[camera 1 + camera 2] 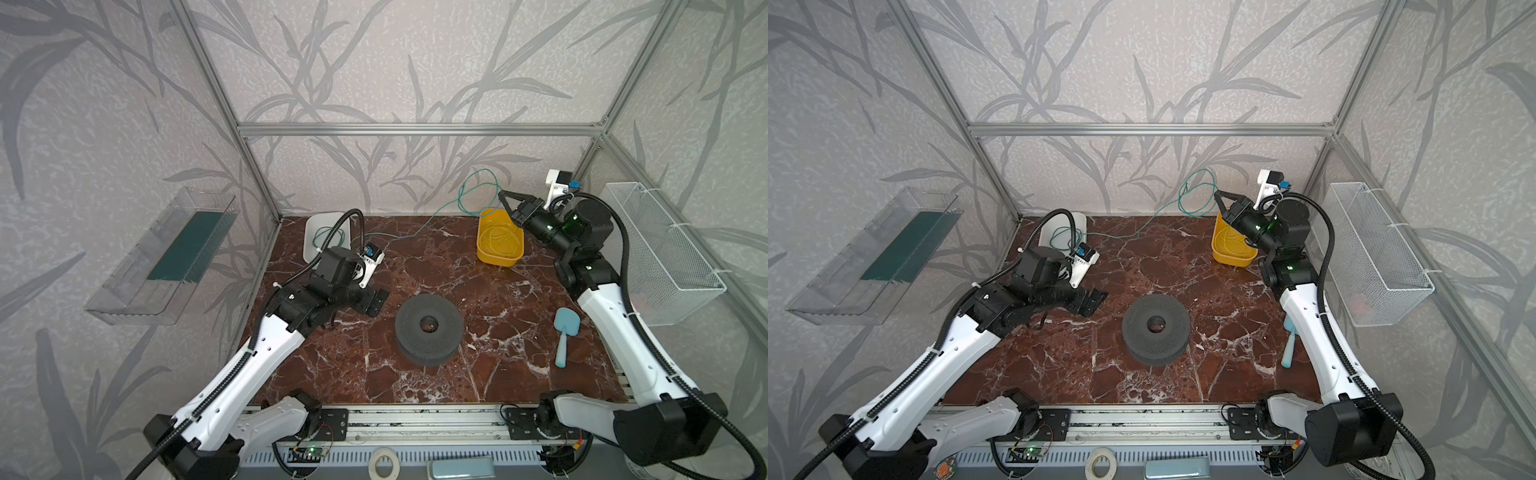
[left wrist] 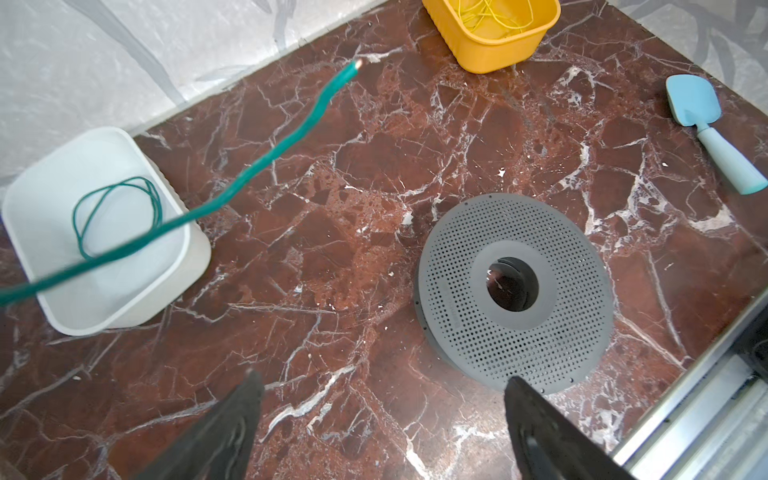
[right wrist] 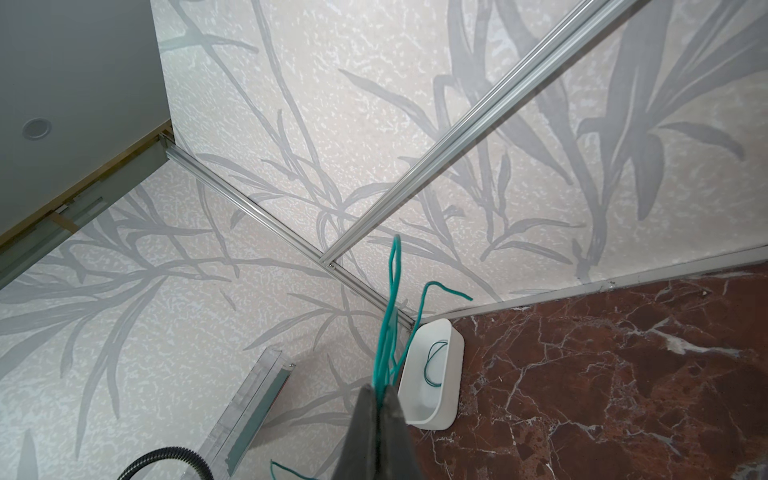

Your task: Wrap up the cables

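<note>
Right gripper (image 3: 378,390) is pinching a bunch of green cable (image 3: 392,291) loops up near the yellow tub (image 1: 498,259), I'm guessing so the coil holds its shape while the tail is trailing down toward the white tub (image 2: 195,266). Left gripper (image 2: 382,378) is hanging wide open and empty over the marble table (image 2: 332,249), probably lining up to grab that tail.

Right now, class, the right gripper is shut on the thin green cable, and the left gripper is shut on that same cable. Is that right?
Not quite. The left gripper is open, with nothing between its fingers, as the left wrist view shows. The right gripper is indeed shut on the thin green cable.
</note>
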